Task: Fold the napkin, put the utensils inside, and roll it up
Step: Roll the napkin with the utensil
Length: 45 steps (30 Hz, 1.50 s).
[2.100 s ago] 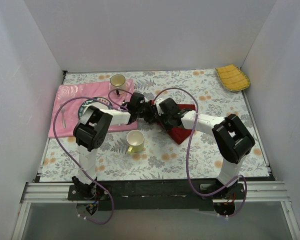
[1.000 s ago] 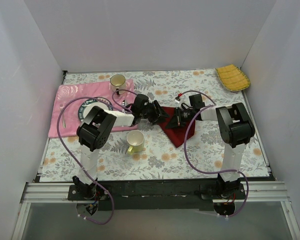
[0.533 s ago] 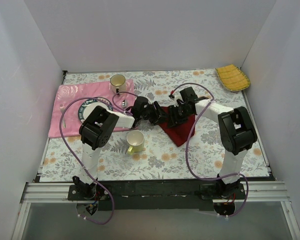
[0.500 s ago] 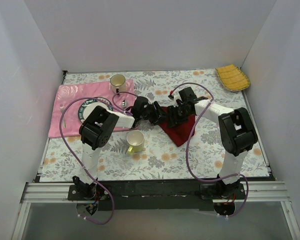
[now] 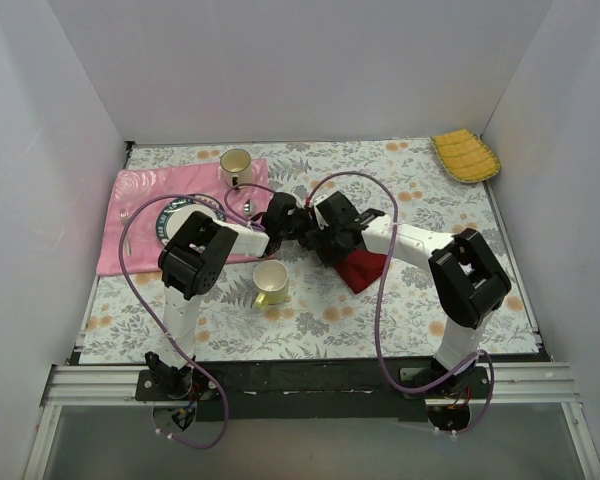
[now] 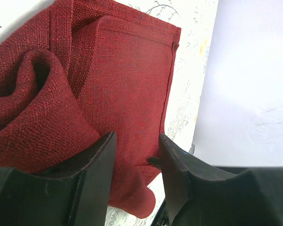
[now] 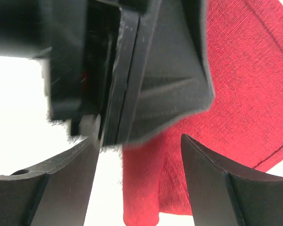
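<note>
The dark red napkin [image 5: 364, 266] lies partly rolled at the table's middle, mostly under the two wrists. In the left wrist view a rolled fold of the napkin [image 6: 127, 70] fills the gap of my left gripper [image 6: 136, 147], which is part open around it. A small dark tip [image 6: 153, 161] pokes out by one jaw; I cannot tell what it is. My right gripper [image 7: 139, 143] stands open over the end of the napkin roll [image 7: 236, 70], close against the left gripper [image 5: 302, 226]. From above, the right gripper [image 5: 325, 238] meets it there. Two thin utensils lie on the pink cloth.
A pink patterned cloth [image 5: 140, 190] at the left carries a plate [image 5: 172, 222] and a cup [image 5: 236, 162]. Another cup [image 5: 270, 283] stands just in front of the left wrist. A yellow ribbed cloth [image 5: 465, 155] lies at the back right corner. White walls enclose three sides.
My right gripper has opened, letting go of the napkin, and swung left over the cloth up against the left gripper. The left gripper kept its hold and barely moved.
</note>
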Each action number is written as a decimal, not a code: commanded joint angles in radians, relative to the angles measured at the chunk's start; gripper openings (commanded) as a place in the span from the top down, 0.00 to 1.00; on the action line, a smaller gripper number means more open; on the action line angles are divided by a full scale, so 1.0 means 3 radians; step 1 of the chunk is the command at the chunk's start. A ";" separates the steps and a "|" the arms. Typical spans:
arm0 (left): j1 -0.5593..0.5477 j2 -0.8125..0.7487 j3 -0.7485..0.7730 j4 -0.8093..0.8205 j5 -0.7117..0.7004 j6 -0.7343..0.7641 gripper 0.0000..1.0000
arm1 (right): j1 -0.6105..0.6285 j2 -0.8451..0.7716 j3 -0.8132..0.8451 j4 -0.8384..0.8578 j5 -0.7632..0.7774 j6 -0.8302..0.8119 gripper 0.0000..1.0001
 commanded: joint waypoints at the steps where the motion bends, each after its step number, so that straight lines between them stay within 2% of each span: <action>1: 0.0022 0.0124 -0.0053 -0.0512 -0.0036 0.0085 0.58 | 0.0092 0.0178 -0.0015 0.0169 0.0372 -0.0035 0.24; 4: 0.0022 0.0098 -0.0033 -0.0533 -0.0021 0.0075 0.58 | 0.0128 0.0271 -0.0046 0.0194 0.0464 -0.0009 0.27; 8: 0.0038 0.0032 0.0018 -0.0609 -0.0051 0.0080 0.58 | 0.0149 0.0266 -0.0204 0.0306 0.0511 0.0037 0.37; 10: 0.0048 -0.0009 0.0069 -0.0660 -0.0072 0.0115 0.57 | 0.0143 0.0271 -0.0266 0.0353 0.0485 0.0047 0.50; 11: 0.0063 -0.0029 0.0105 -0.0737 -0.0097 0.0136 0.57 | 0.0138 0.0271 -0.0281 0.0363 0.0434 0.0042 0.61; 14: 0.0119 -0.0152 0.0294 -0.0941 -0.0159 0.0268 0.56 | 0.0103 0.0240 -0.0342 0.0429 0.0210 0.0073 0.80; 17: 0.0201 -0.0310 0.0534 -0.1191 -0.0276 0.0386 0.55 | -0.0050 0.0204 -0.0419 0.0541 -0.0279 0.0124 0.90; 19: 0.0237 -0.0433 0.0642 -0.1253 -0.0328 0.0407 0.53 | -0.0168 0.0154 -0.0465 0.0613 -0.0435 0.0150 0.92; 25: 0.0329 -0.0587 0.0740 -0.1346 -0.0257 0.0397 0.50 | -0.0567 0.0189 -0.0613 0.0853 -0.1544 0.0211 0.98; 26: 0.0319 -0.0592 0.0719 -0.1305 -0.0221 0.0366 0.50 | -0.0628 0.0204 -0.0639 0.0910 -0.1834 0.0236 0.99; 32: 0.0186 -0.0500 0.0566 -0.1075 -0.0047 0.0192 0.50 | -0.0986 0.0485 -0.0680 0.1124 -0.2811 0.0374 0.99; 38: -0.0018 -0.0332 0.0433 -0.0881 -0.0011 0.0075 0.51 | -0.1359 0.0721 -0.0798 0.1472 -0.3380 0.0680 0.98; 41: -0.0039 -0.0239 0.0320 -0.0774 -0.0036 0.0064 0.51 | -0.1462 0.0833 -0.0798 0.1503 -0.3528 0.0758 0.98; 45: -0.0039 -0.0091 0.0239 -0.0681 -0.0097 0.0166 0.51 | -0.1513 0.0900 -0.0772 0.1411 -0.3483 0.0722 0.97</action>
